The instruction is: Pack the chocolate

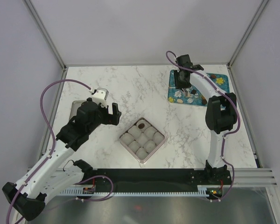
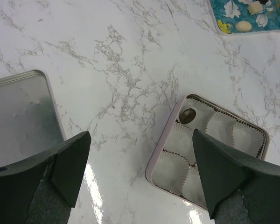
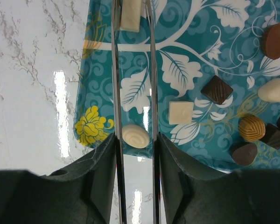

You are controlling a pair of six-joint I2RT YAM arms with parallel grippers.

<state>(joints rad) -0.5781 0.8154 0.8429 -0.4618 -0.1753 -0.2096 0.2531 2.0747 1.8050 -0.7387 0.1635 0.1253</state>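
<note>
Several chocolates lie on the teal flowered mat (image 1: 222, 91), which also shows in the right wrist view (image 3: 196, 28). My right gripper (image 1: 179, 87) is over the mat's left side. Its thin metal fingers (image 3: 115, 70) stand close together, closing on a white bar chocolate (image 3: 130, 18) at their tips. A cream oval chocolate (image 3: 136, 136) lies on the mat under the blades. A white square (image 3: 180, 112), a dark diamond (image 3: 217, 89) and a ribbed caramel piece (image 3: 251, 128) lie to the right. The box (image 1: 154, 150) of paper cups holds one dark chocolate (image 1: 141, 124) in its far corner cup (image 2: 187, 115). My left gripper (image 1: 113, 113) is open and empty, left of the box.
A silver lid (image 1: 77, 108) lies on the marble table at the left, under my left arm, and shows in the left wrist view (image 2: 18, 116). The box's rim (image 2: 164, 140) lies between my left fingers in that view. Grey walls and frame posts ring the table.
</note>
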